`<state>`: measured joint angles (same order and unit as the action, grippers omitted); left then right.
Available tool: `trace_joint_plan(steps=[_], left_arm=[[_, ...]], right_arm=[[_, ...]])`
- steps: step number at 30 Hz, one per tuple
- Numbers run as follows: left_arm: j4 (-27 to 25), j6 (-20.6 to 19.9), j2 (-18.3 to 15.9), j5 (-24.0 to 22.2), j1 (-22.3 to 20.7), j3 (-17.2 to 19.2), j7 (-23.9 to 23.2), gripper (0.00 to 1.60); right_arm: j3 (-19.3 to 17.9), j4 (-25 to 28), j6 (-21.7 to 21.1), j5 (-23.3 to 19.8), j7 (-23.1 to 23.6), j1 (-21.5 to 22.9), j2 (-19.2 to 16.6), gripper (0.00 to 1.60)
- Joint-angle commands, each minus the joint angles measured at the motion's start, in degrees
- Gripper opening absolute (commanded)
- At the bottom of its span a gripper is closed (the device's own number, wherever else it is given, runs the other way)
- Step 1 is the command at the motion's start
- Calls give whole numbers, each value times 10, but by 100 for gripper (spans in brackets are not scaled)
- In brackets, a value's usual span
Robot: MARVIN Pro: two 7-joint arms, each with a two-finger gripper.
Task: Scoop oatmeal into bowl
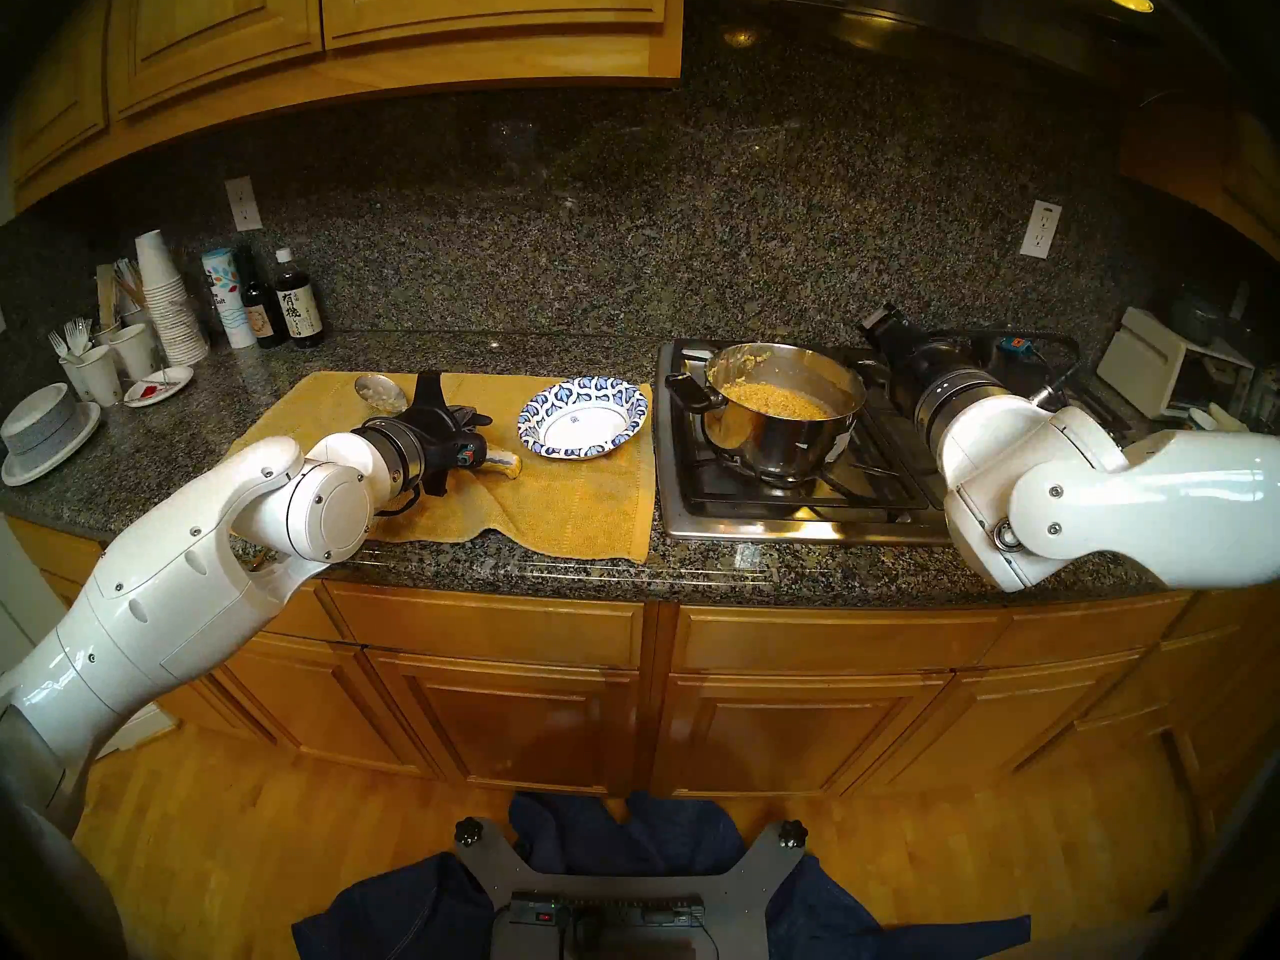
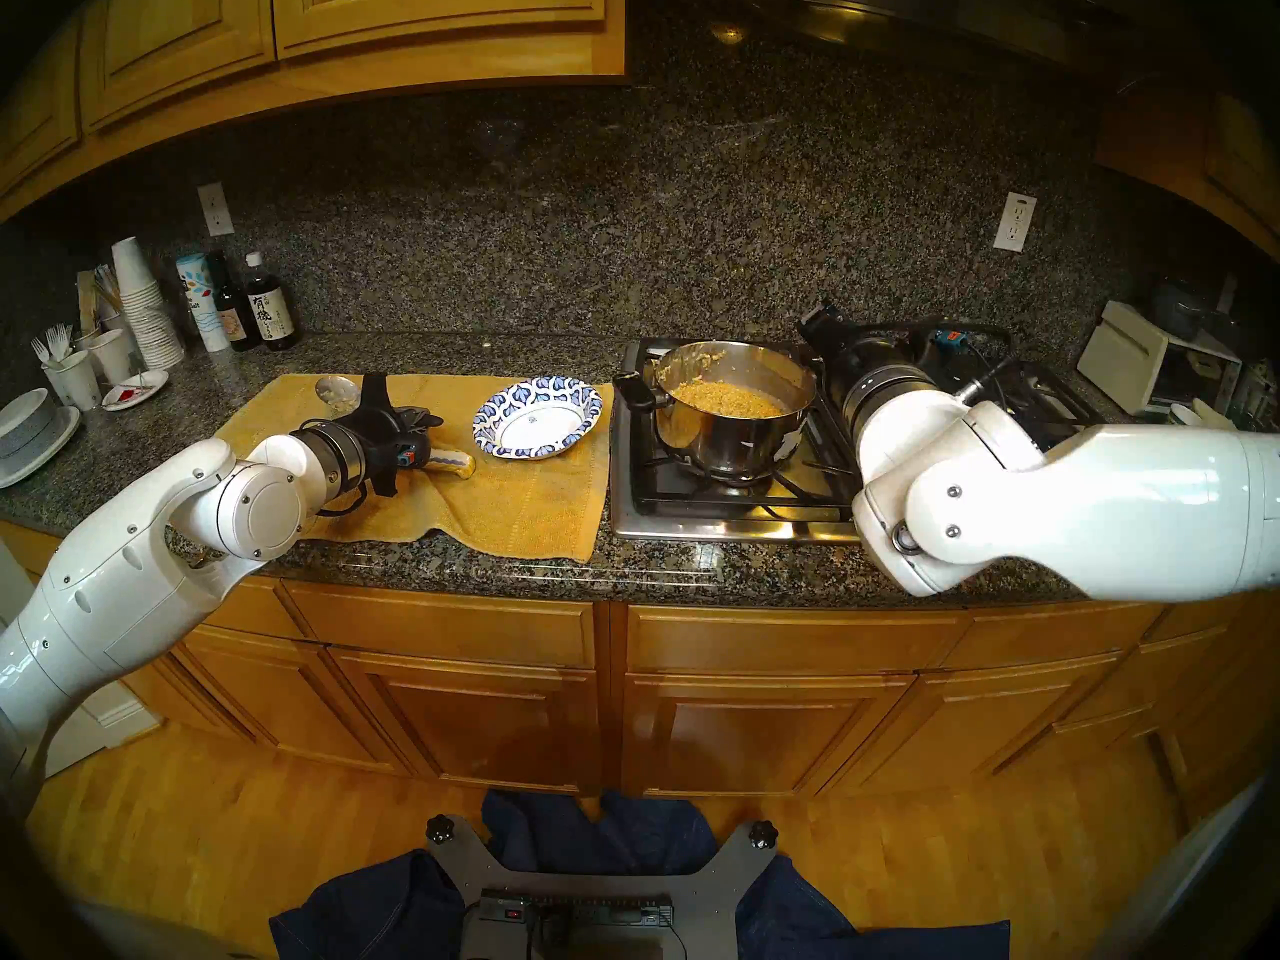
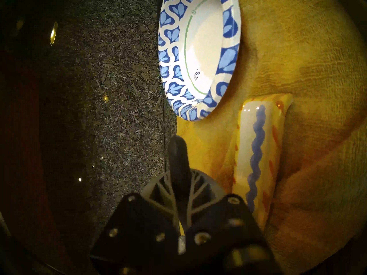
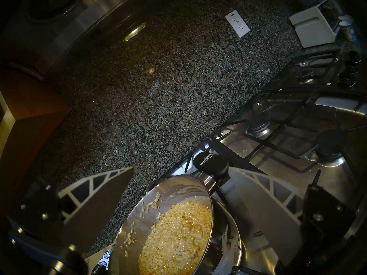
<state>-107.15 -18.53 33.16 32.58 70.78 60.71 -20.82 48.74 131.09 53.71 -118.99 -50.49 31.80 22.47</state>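
Note:
The oatmeal [image 1: 776, 397] lies tan and grainy in a steel pot [image 1: 783, 446] on the stove; it also fills the pot in the right wrist view [image 4: 178, 236]. The blue-and-white bowl [image 1: 554, 394] stands empty on a yellow towel, left of the pot. My left gripper [image 1: 478, 422] lies low over the towel, left of the bowl [image 3: 168, 50], shut on a spoon's black handle [image 3: 177, 149]. The spoon's steel scoop [image 1: 381, 392] shows behind the wrist. My right gripper [image 4: 180, 168] hangs open behind the pot's right side, near its black handle [image 4: 211, 161].
A painted spoon rest [image 3: 256, 149] lies on the yellow towel [image 1: 568, 508] beside my left gripper. The gas stove [image 1: 796, 515] holds the pot. Cups, forks, bottles [image 1: 298, 307] and stacked plates [image 1: 48, 432] crowd the back left. A white box [image 1: 1150, 370] sits at the far right.

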Motion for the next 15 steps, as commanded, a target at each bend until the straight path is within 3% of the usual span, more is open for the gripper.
trace_joint_plan(steps=[1,15], left_arm=[[-12,-4,-2,10,-9,24,40,0],[-31,28,22,-4,-11,29,78,0]], right_arm=[[-12,0,2,8,4,17,0,160],[-12,0,2,7,4,17,1,160]])
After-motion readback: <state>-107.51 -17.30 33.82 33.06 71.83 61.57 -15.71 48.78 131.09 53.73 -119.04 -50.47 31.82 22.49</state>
